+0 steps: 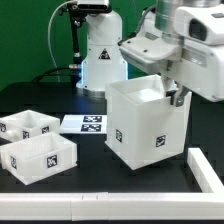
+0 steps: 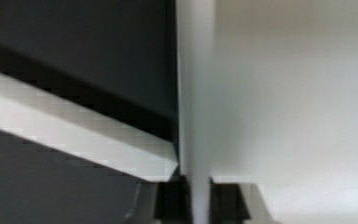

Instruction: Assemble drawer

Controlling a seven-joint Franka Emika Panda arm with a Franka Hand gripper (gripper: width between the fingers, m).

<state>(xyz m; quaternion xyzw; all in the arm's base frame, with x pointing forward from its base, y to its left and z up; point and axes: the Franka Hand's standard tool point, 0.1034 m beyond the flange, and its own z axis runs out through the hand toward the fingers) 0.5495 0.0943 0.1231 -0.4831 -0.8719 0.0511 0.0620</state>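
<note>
The white hollow cube shell (image 1: pixel 147 122) stands on the black table, open side up, with a tag on its front face. My gripper (image 1: pixel 178 96) reaches down over its far right top edge. In the wrist view the fingers (image 2: pixel 160 203) sit on either side of the shell's thin white wall (image 2: pixel 194 100), shut on it. Two small white open trays lie at the exterior view's left: one (image 1: pixel 27 126) farther back, one (image 1: pixel 38 156) nearer, each with a tag.
The marker board (image 1: pixel 85 124) lies flat between the trays and the shell. A white L-shaped rail (image 1: pixel 205 172) runs along the table's front and right. The arm's white base (image 1: pixel 100 55) stands behind.
</note>
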